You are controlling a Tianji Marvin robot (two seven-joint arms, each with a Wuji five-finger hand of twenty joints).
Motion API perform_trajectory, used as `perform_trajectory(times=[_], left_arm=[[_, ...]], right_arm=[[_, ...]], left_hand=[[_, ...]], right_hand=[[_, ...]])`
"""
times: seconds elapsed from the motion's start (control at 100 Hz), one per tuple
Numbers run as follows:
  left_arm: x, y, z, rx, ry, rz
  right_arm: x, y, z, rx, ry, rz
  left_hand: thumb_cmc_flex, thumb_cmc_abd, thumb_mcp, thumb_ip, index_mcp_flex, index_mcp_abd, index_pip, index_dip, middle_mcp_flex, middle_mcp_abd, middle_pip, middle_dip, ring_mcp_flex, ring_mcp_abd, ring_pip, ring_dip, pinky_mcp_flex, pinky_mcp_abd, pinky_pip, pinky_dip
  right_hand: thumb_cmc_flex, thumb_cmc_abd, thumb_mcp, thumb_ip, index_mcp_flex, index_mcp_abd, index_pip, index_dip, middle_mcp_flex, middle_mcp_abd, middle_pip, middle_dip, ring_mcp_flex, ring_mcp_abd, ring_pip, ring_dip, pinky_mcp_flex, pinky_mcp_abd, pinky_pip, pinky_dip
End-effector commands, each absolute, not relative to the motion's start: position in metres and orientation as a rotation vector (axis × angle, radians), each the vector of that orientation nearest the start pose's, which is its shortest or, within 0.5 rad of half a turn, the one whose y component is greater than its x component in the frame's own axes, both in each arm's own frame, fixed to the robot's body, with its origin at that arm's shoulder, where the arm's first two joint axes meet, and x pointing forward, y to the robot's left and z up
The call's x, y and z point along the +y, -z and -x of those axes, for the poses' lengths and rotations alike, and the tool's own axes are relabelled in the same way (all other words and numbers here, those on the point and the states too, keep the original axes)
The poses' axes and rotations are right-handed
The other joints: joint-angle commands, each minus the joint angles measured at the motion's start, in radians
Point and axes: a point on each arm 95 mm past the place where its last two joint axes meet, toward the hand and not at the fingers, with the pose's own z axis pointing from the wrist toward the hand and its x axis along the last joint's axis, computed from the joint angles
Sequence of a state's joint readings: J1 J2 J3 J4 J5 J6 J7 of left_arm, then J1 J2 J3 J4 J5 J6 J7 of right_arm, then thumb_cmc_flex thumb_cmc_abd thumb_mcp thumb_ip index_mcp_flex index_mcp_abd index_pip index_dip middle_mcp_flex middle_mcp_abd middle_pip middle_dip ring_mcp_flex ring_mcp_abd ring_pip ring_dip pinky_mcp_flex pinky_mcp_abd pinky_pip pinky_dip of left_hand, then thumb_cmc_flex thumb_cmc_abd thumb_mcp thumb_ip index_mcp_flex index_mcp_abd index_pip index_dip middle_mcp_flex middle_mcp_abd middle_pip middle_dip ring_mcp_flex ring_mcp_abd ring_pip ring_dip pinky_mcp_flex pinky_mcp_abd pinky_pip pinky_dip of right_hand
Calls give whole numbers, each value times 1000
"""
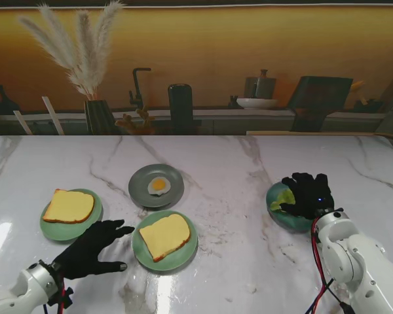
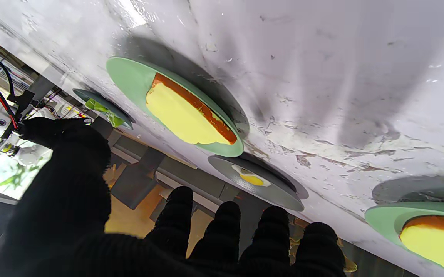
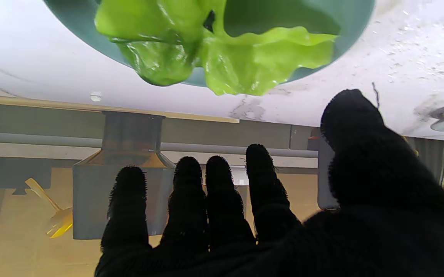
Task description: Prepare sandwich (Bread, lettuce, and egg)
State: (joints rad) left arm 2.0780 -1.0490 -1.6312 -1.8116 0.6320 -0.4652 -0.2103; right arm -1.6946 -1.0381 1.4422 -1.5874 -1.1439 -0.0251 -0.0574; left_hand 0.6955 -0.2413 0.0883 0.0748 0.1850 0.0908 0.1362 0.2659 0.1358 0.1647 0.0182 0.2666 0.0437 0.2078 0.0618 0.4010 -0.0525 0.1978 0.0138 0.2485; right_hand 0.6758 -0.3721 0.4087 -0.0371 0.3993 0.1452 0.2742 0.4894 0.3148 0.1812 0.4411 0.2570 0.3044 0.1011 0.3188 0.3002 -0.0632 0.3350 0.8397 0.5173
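Right robot hand [image 1: 307, 195] spread above lettuce [image 3: 222, 50], left robot hand [image 1: 92, 250] spread, no readable writing.

left hand [image 1: 92, 252]: black knit glove | right hand [image 1: 307, 195]: same | arms: white, red-black cables

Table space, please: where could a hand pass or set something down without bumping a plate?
Bare marble lies between the near bread plate and the lettuce plate. The far strip beyond the egg plate is free. It is crowded around the left hand.
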Motion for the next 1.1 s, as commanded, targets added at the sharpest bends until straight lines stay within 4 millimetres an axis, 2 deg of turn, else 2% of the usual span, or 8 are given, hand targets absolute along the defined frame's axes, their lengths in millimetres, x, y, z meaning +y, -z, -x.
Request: perform_trajectory(times=[0.0, 0.2, 0.62, 0.79, 1.09], left_arm=[[80, 347, -269, 1639, 1731, 1570], [80, 347, -270, 1627, 1734, 1582], [79, 348, -271, 1621, 1722, 1615], [78, 349, -271, 1619, 1719, 1625], [76, 350, -273, 1614, 1718, 1635]], right_arm=[[-102, 330, -389, 1437, -1189, -1148], [-108, 335, -390, 1425, -1139, -1164], [-105, 353, -370, 1423, -1093, -1236], [-106, 361, -371, 1424, -1077, -1265], [-108, 364, -379, 1424, -1066, -1273]], left_hand=[[34, 40, -22, 14, -42, 4, -14, 7, -34, 2, -13, -13, -21, -31, -15, -5, -2, -19, -14, -11], [37, 36, -23, 15, -38, 1, -5, 19, -32, 3, -5, -2, -23, -30, -9, 4, -4, -17, -5, -8], [41, 32, -23, 14, -37, -3, 19, 31, -33, 6, 4, 30, -24, -28, -1, 27, -8, -14, 13, 9], [43, 31, -21, 14, -36, -5, 28, 34, -33, 5, 6, 40, -24, -28, 1, 36, -9, -11, 18, 17], [45, 35, -21, 13, -35, -20, 50, 42, -32, 6, 10, 59, -24, -27, 2, 48, -12, -10, 22, 27]], right_hand=[[29, -30, 20, 23, -22, 11, -5, 4, -40, -4, 18, 0, -15, -14, 4, -9, -11, 2, 8, -10], [28, -43, 22, 22, -22, 17, -4, 3, -42, 0, 20, -1, -18, -11, 6, -9, -16, 8, 8, -9], [-3, -51, 42, 18, -1, 28, -22, -12, -32, 11, 10, -7, -11, 1, -9, -12, -28, 29, -2, -5], [2, -65, 56, 19, 3, 31, -27, -15, -32, 11, 10, -7, -9, 2, -13, -11, -27, 30, -4, -3], [14, -77, 67, 18, 8, 34, -25, -14, -29, 10, 10, -7, -6, 4, -6, -6, -8, 20, 3, 3]])
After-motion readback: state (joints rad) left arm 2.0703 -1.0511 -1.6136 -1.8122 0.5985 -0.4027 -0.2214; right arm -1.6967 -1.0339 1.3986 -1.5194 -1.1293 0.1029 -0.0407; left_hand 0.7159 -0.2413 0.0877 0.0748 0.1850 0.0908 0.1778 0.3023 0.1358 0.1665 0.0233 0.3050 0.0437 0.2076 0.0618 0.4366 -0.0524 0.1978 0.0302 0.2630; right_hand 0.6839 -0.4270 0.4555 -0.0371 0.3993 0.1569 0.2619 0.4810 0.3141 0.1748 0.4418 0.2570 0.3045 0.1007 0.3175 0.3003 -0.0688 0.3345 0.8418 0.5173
